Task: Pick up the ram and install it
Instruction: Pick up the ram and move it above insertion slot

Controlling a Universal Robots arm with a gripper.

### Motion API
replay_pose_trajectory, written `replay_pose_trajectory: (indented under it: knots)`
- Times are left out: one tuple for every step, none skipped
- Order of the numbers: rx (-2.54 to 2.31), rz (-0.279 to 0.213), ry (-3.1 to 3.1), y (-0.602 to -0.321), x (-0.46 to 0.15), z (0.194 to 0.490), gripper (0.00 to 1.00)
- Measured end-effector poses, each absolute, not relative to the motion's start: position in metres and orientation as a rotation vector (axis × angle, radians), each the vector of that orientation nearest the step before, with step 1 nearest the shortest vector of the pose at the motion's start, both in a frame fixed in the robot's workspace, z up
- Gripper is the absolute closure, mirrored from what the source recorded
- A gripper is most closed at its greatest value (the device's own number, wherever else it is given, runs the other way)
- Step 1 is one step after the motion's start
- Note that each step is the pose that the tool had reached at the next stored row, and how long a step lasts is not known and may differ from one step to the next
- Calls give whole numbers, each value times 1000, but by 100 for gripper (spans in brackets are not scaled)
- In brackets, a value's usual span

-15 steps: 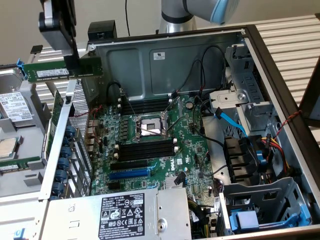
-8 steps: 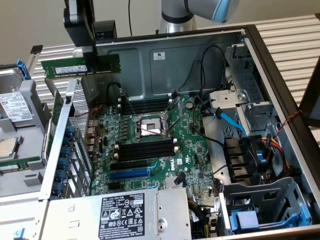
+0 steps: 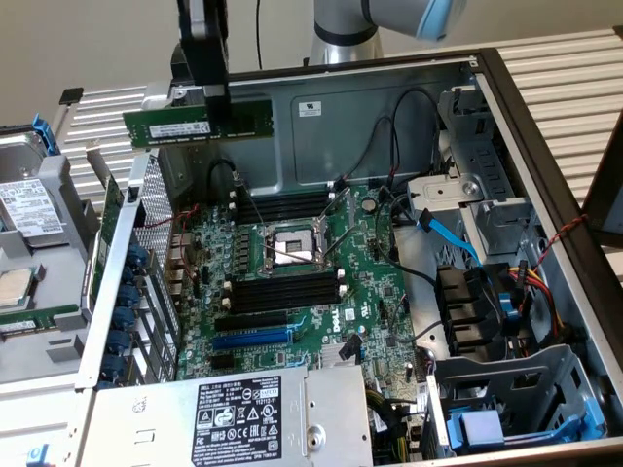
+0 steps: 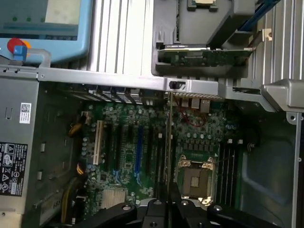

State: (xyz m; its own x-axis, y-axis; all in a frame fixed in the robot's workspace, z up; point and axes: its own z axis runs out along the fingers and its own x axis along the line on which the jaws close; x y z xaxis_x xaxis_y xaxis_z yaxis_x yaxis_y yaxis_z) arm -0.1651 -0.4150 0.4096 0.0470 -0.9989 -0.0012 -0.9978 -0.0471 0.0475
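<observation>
The fingers (image 3: pixel 218 107) are pinching the ram (image 3: pixel 161 128) near its middle, pressed together on its two flat faces. They hold it in the air with its long edge level and its pale label facing the exterior camera. The green stick hangs over the rim of the open computer case (image 3: pixel 545 165), up and toward the exterior view's left from the processor socket (image 3: pixel 292 245), and well apart from the board beneath. It touches nothing but the fingers and sits in no slot. Two banks of long black memory slots flank the socket, one (image 3: pixel 287 206) on its far side and one (image 3: pixel 287 292) on its near side. A blue expansion slot (image 3: pixel 251 339) lies nearer the camera than the socket, and beyond that is a grey power supply (image 3: pixel 238 418) with a printed label. A blue cable (image 3: pixel 448 233) runs through the case to the exterior view's right of the socket. The case rests on a ribbed metal worktop (image 3: pixel 569 58). In the wrist view the ram (image 4: pixel 169 137) shows edge-on as a thin line leaving the dark fingers (image 4: pixel 176 209) and passing just beside the socket (image 4: pixel 194 180) in the picture, on its left side.
</observation>
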Motion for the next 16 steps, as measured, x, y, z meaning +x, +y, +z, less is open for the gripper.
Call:
replay_pose_trajectory:
  knots:
    - [2248,-52,-2145,-413,-161,408,87]
    - [2249,-52,-2145,-411,-156,406,87]
    - [2249,-53,-2145,-409,-152,404,87]
    - [2248,-53,-2145,-407,-147,402,87]
    - [2249,-53,-2145,-405,-144,401,87]
    - [2249,-52,-2145,-404,-142,399,87]
    - [2248,-53,-2145,-403,-141,397,87]
    - [2248,-53,-2145,-402,-141,397,87]
    - [2248,-53,-2145,-400,-141,396,87]
    - [2248,-53,-2145,-397,-141,395,87]
    - [2249,-53,-2145,-393,-141,394,87]
    - [2248,-53,-2145,-388,-141,393,87]
    - [2248,-53,-2145,-384,-141,391,87]
    - [2248,-53,-2145,-380,-141,390,87]
    - [2248,-52,-2145,-377,-140,388,87]
    - [2248,-51,-2144,-375,-139,386,87]
